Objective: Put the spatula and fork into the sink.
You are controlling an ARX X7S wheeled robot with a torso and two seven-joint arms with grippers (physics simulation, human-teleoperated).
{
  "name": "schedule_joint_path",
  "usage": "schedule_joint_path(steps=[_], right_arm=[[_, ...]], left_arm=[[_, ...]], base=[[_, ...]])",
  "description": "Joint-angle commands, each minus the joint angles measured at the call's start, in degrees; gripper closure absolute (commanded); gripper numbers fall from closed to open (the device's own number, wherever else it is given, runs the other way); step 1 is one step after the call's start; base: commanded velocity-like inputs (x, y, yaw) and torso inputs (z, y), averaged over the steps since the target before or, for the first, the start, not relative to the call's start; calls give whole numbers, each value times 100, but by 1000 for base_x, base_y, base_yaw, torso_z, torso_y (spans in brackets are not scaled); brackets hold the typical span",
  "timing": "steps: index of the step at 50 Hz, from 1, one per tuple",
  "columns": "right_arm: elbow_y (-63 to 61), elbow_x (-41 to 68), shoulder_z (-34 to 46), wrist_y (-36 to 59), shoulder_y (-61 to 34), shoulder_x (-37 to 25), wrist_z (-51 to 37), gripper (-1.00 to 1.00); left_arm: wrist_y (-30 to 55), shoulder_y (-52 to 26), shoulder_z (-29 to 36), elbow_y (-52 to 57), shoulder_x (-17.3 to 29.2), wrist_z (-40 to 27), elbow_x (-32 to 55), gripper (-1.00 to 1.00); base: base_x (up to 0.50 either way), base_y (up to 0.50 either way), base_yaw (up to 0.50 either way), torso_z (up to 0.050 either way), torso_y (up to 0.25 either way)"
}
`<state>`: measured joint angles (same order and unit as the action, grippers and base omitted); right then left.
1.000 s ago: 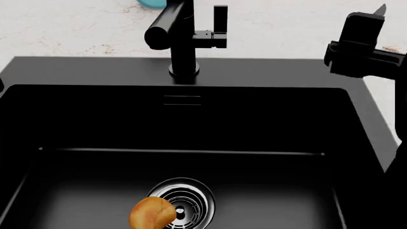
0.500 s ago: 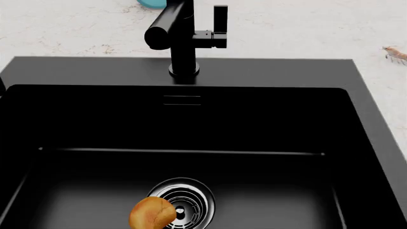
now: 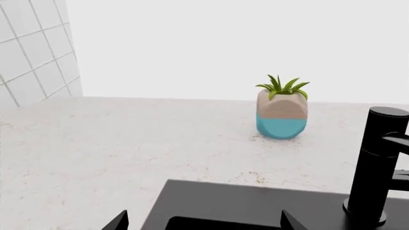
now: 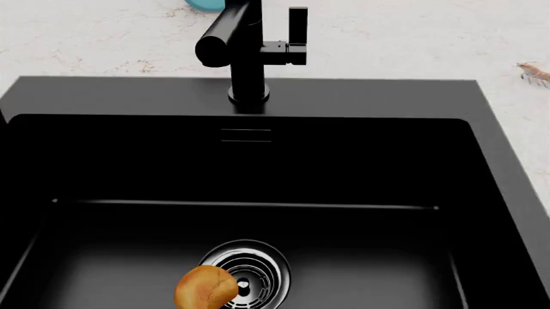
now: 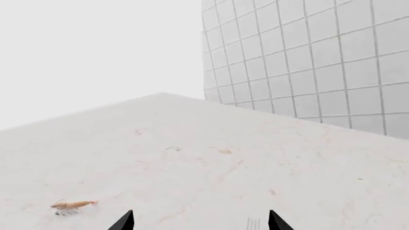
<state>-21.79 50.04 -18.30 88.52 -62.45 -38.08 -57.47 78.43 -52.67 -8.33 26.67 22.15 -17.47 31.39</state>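
The black sink [image 4: 129,96] fills the head view, with its chrome drain [image 4: 254,270] near the bottom and the black faucet [image 4: 245,45] on the back rim. Neither gripper shows in that view. My left gripper [image 3: 204,225] is open over the sink's back left corner [image 3: 255,201], with nothing between its fingertips. My right gripper [image 5: 200,224] is open above the pale counter. A few faint thin grey lines, perhaps the fork's tines [image 5: 254,224], lie on the counter just inside one fingertip. The spatula is out of view.
A round orange-brown food item [image 4: 206,288] lies in the basin beside the drain. A small shrimp [image 4: 534,71] [image 5: 73,206] lies on the counter right of the sink. A teal and tan plant pot [image 3: 282,115] stands behind the faucet [image 3: 377,167]. Tiled walls [image 5: 307,62] border the counter.
One second ago my right gripper stood over the sink's back right corner in the head view; it has since left that view. Nothing in the sink has moved.
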Motion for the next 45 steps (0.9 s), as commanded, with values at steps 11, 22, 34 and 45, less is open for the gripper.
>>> schedule_joint_path(steps=[11,22,34,45], right_arm=[[403,17,-429,-130,485,69,-530,-100],[787,89,-486,-45,466,102,-801,-100],[1348,-41,-278,-363,561,156,-781,-100],[1828,-150,-325,-579,642,233,-779,-100]], left_arm=[[82,10,-185,36,-83,55,-45,-100],[45,65,-205,16,-57,41,-24,-100],[-18,177,-251,16,-45,33,6,-100],[-65,253,-254,17,-49,20,34,-100]], base=[[0,0,0,0,0],[0,0,0,0,0],[0,0,0,0,0],[0,0,0,0,0]])
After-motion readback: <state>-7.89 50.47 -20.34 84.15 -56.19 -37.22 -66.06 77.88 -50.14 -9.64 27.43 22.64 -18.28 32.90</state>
